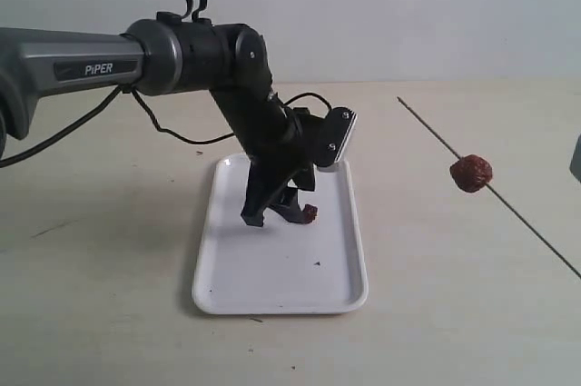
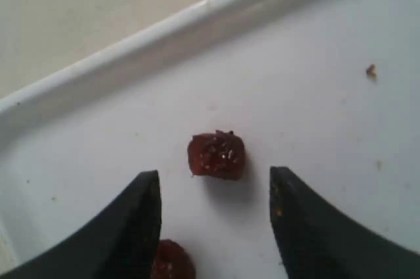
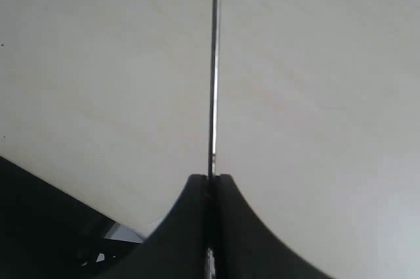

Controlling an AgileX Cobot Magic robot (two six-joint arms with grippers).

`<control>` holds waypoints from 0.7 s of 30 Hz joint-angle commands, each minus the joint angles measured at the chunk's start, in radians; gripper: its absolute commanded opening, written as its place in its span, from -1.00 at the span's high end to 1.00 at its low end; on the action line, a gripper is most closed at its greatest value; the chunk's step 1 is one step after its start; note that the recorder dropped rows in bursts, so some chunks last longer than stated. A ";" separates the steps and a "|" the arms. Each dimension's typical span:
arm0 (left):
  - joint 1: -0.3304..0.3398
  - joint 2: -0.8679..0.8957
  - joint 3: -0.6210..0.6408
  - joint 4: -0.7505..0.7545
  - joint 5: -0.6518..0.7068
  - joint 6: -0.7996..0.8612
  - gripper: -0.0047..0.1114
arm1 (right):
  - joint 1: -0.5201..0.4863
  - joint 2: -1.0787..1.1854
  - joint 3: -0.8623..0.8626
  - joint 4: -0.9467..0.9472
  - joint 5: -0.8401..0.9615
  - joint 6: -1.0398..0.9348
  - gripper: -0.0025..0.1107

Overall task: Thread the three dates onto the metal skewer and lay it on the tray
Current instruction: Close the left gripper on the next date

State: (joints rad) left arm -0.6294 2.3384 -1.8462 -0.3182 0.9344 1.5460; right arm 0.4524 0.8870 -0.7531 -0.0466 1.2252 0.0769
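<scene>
One date (image 2: 172,260) hides half behind my spread left gripper (image 2: 215,180); a second date (image 2: 216,155) lies between its tips on the tray (image 2: 131,42). My right gripper (image 3: 210,180) pinches the skewer (image 3: 214,62).

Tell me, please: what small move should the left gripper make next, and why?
Probably lower a little and advance so the open jaws straddle the date on the tray, then close. The left gripper hangs open over the tray with that date just beyond its fingertips, untouched, while the right gripper holds the skewer carrying only one threaded date.
</scene>
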 commanded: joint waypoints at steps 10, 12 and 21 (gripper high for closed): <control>-0.001 -0.005 0.037 -0.017 -0.031 0.051 0.02 | 0.001 -0.003 0.004 -0.012 -0.004 -0.022 0.96; -0.001 -0.005 0.037 -0.013 -0.050 0.051 0.02 | 0.001 -0.003 0.004 -0.012 -0.004 -0.022 0.96; -0.002 0.011 0.037 -0.029 -0.072 0.047 0.02 | 0.001 -0.003 0.004 -0.011 -0.004 -0.025 0.96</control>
State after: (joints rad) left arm -0.6294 2.3408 -1.8124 -0.3376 0.8645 1.5960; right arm 0.4524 0.8870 -0.7531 -0.0506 1.2252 0.0634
